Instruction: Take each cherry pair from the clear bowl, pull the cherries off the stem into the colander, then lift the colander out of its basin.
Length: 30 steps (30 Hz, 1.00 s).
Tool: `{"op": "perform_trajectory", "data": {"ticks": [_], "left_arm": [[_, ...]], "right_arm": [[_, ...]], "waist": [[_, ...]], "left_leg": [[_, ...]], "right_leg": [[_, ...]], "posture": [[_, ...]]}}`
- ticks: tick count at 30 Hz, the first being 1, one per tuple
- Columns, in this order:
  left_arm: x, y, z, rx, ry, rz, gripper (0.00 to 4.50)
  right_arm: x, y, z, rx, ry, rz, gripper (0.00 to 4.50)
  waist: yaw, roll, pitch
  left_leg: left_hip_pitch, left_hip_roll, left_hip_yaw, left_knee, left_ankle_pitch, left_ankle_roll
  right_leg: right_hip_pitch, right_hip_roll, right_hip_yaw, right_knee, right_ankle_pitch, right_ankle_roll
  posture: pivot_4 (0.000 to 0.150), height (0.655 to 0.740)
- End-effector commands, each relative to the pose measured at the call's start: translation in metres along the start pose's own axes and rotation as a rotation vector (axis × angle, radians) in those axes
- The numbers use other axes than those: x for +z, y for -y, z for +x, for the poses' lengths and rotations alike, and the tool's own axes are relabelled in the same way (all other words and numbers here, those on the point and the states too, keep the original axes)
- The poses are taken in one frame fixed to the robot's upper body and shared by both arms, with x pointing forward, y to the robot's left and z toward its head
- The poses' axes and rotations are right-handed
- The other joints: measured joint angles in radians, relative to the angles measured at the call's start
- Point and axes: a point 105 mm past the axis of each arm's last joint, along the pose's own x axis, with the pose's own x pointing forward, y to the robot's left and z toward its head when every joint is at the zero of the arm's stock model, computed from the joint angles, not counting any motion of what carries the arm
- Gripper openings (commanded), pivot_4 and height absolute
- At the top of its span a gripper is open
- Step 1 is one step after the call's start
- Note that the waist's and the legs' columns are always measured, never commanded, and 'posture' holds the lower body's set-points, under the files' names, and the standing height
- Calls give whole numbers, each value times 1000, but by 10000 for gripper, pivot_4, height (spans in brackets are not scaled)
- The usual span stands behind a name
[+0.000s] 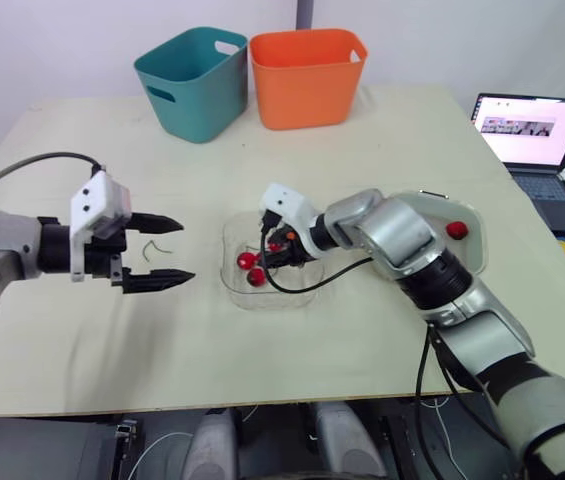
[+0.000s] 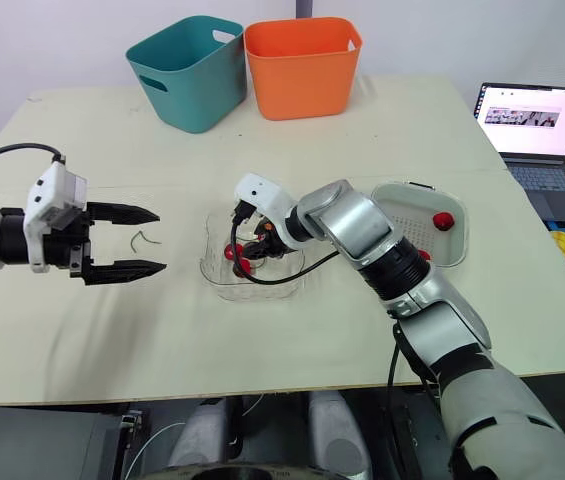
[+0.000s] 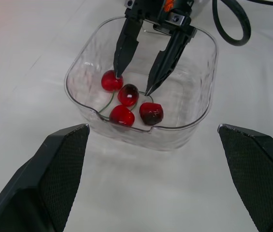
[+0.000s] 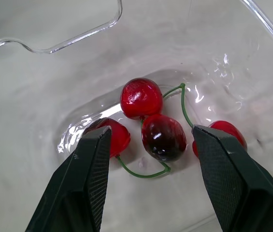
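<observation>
Within spread right hand point(image 4: 149, 133), dark cherry point(image 4: 164, 137)

Four cherries point(image 3: 128, 94) lay in one clear bowl point(image 3: 184, 137), two cherries point(image 1: 456, 230) sat in one colander point(image 2: 407, 218), one loose stem point(image 1: 158, 248), one teal tub point(image 1: 194, 90), one orange tub point(image 1: 307, 85), one laptop point(image 1: 527, 135).

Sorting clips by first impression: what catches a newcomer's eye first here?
The right gripper, open, reaches into the clear bowl at the table's centre, over four red cherries. The left gripper, open, hangs near a bare stem; a teal bin and orange bin stand at the back.
</observation>
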Motion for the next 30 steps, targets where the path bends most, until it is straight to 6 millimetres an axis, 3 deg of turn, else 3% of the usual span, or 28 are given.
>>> {"op": "perform_trajectory", "data": {"ticks": [1,7,10,14,15,22,25,30], "left_arm": [[8,-2,-1,10,13,44,45000],[8,-3,-1,14,17,42,45000],[8,-3,-1,19,18,40,45000],[9,-3,-1,23,21,40,45000],[10,-4,-1,24,22,41,45000],[11,-6,1,31,29,42,45000],[11,-9,0,40,30,41,45000],[9,-12,-1,44,29,39,45000]], "right_arm": [[6,-1,5,-7,9,-58,27923],[3,3,14,-18,-11,-84,27923],[2,3,15,-15,-15,-98,22416],[1,3,14,-19,-24,-133,9442],[1,2,14,-18,-24,-137,7985],[25,4,-7,-42,40,-185,7314],[43,9,-32,-64,97,-198,7314],[43,17,-53,-97,114,-196,7314]], "waist": [[0,0,0],[0,0,0],[0,0,0],[0,0,0],[0,0,0],[1,0,0],[1,0,0],[1,0,0]], "left_leg": [[0,0,0,0,0,0],[0,0,0,0,0,0],[0,0,0,0,0,0],[0,0,0,0,0,0],[0,0,0,0,0,0],[0,0,0,0,0,0],[0,0,0,0,0,0],[0,0,-1,0,0,0]], "right_leg": [[0,0,0,0,0,0],[0,0,0,0,0,0],[0,0,0,0,0,0],[0,0,0,0,0,0],[0,0,0,0,0,0],[0,0,0,0,0,0],[0,0,0,0,0,0],[0,0,-1,-1,0,0]], "posture": [[1500,7400],[1500,7400],[1500,7400],[1500,7400],[1500,7400],[1500,7400],[1500,7400],[1500,7400]]}}
